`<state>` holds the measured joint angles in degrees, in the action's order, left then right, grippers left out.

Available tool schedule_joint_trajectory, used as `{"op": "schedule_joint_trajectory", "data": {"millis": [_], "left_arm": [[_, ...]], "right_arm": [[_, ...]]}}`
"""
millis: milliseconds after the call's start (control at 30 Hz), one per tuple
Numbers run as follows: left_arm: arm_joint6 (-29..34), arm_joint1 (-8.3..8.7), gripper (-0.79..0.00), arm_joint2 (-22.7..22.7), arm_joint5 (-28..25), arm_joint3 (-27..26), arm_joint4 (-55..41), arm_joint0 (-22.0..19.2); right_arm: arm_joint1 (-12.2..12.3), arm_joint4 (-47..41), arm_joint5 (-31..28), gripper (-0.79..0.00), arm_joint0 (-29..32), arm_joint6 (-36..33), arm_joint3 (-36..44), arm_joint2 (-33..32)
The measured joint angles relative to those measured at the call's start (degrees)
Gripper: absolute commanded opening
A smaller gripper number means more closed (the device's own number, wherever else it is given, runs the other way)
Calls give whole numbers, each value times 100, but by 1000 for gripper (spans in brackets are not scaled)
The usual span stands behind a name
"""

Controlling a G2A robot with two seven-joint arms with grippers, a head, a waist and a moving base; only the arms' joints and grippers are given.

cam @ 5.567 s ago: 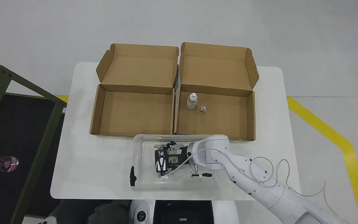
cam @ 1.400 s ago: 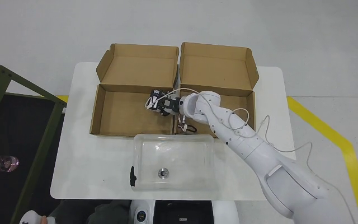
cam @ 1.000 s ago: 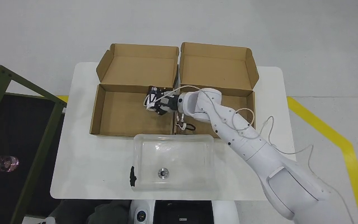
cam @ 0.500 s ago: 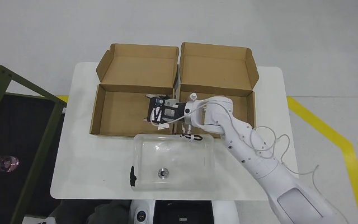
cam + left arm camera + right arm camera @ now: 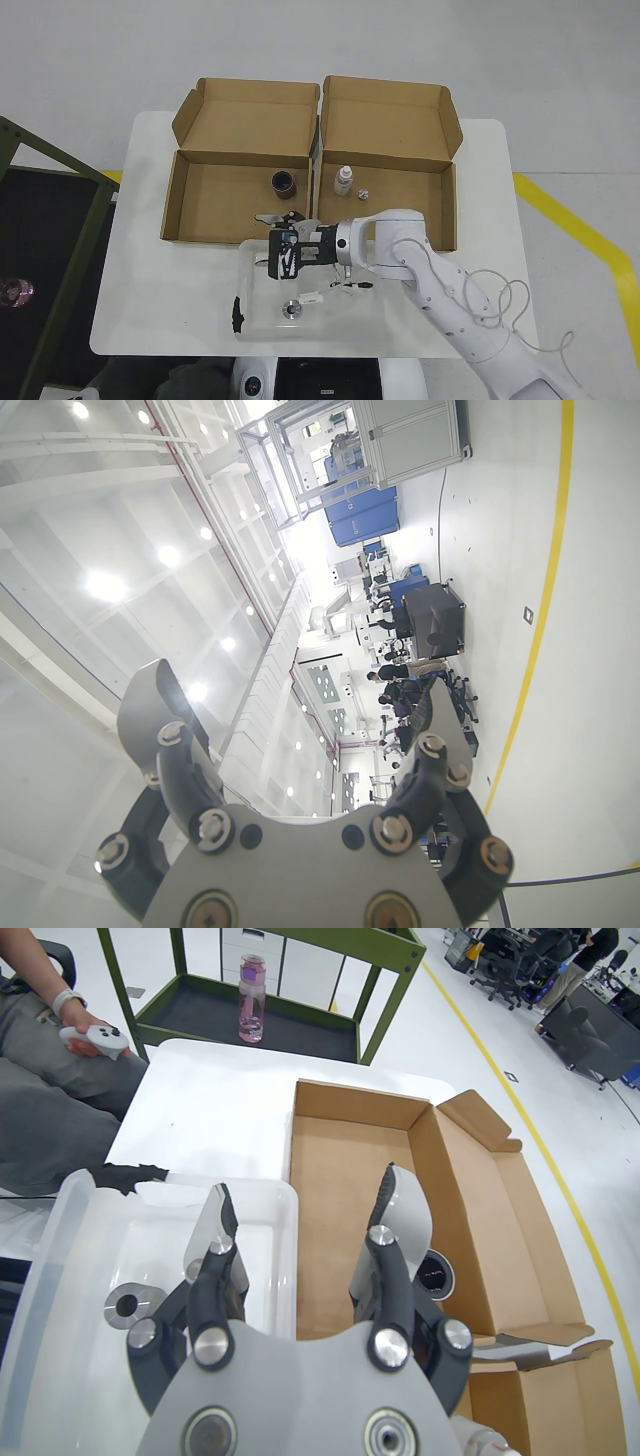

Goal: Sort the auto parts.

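Cardboard L box (image 5: 220,200): dark sleeve (image 5: 285,184) by back-rt corner. Silver ring (image 5: 291,308) in clear bin (image 5: 243,285). Rt end effector (image 5: 266,240) released, straddling bin rim/box wall; L end effector (image 5: 295,680) released, facing ceiling (image 5: 100,525).

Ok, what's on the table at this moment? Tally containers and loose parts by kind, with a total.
Cardboard boxes: 2
Clear bin: 1
Dark sleeve: 1
Silver ring: 1
White bottle: 1
Small silver piece: 1
Total: 7
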<state>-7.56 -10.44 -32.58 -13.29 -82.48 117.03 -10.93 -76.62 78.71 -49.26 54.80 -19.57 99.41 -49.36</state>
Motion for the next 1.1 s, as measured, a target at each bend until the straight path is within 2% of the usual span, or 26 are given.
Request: {"op": "schedule_joint_trajectory", "data": {"millis": [667, 1100], "left_arm": [[0, 0, 0, 0, 0, 0, 0, 0], [0, 0, 0, 0, 0, 0, 0, 0]], "right_arm": [[287, 730, -447, -332, 866, 344, 476, -178], [436, 1132, -653, -323, 1243, 472, 508, -161]]}}
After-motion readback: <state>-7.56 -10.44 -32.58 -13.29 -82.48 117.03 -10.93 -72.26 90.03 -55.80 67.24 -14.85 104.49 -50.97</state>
